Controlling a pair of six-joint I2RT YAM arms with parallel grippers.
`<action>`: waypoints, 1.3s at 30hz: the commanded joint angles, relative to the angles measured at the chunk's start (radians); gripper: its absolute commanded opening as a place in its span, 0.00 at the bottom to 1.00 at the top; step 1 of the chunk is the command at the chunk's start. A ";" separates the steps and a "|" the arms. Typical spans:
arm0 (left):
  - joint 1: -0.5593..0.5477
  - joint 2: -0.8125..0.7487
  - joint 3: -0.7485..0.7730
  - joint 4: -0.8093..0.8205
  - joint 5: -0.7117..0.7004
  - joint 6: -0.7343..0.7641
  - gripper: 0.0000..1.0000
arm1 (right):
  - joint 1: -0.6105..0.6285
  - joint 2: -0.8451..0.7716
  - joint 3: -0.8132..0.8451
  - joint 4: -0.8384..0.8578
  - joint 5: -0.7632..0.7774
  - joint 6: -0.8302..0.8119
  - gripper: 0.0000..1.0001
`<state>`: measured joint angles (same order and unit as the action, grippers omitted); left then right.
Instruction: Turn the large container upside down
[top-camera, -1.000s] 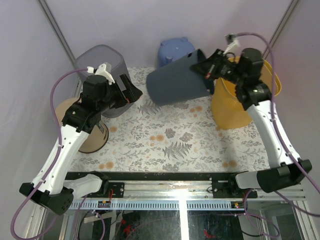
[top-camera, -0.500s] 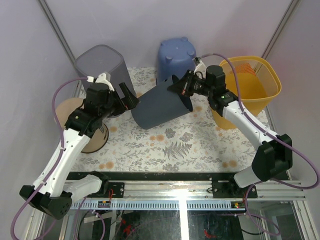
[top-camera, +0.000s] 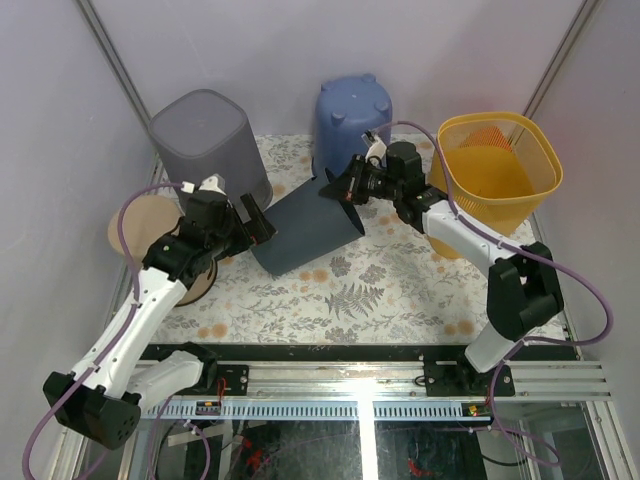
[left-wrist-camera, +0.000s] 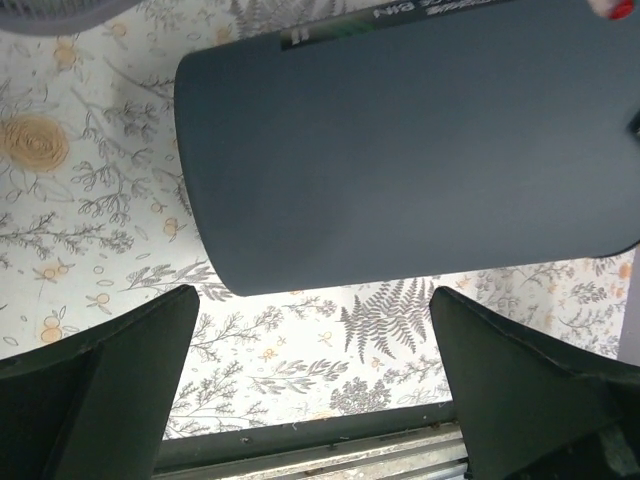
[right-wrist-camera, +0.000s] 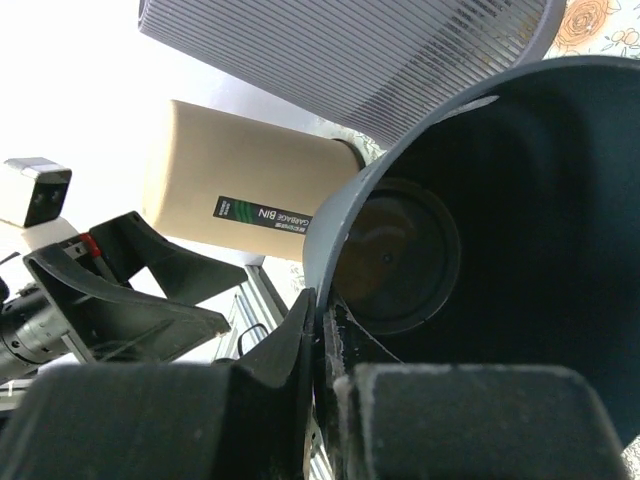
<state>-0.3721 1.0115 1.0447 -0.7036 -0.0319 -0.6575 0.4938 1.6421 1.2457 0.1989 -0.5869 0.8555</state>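
top external: the dark container (top-camera: 305, 232) lies tipped on its side over the floral surface (top-camera: 380, 290). its mouth faces the right gripper (top-camera: 338, 190), whose fingers are clamped on its rim. the left gripper (top-camera: 260, 222) sits just beside its closed end.

left wrist: the left fingers (left-wrist-camera: 100, 390) stand wide apart, touching nothing, and the container's side wall fills the view ahead.

right wrist: one finger is inside the rim and one outside, pinching it. a tan bin (right-wrist-camera: 250, 195) and a grey ribbed bin (right-wrist-camera: 350, 40) lie beyond.
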 joint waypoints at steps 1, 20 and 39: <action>0.007 -0.029 -0.041 0.031 -0.046 -0.034 1.00 | 0.002 0.030 0.000 0.048 -0.020 -0.019 0.06; 0.035 -0.017 -0.147 0.123 -0.013 0.000 1.00 | 0.001 0.148 0.198 -0.392 0.033 -0.242 0.51; 0.105 0.072 -0.126 0.162 0.009 0.053 1.00 | 0.038 0.184 0.396 -0.771 0.142 -0.427 0.57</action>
<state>-0.2878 1.0653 0.9348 -0.6331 -0.0612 -0.6277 0.5056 1.8217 1.5742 -0.4839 -0.4839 0.4744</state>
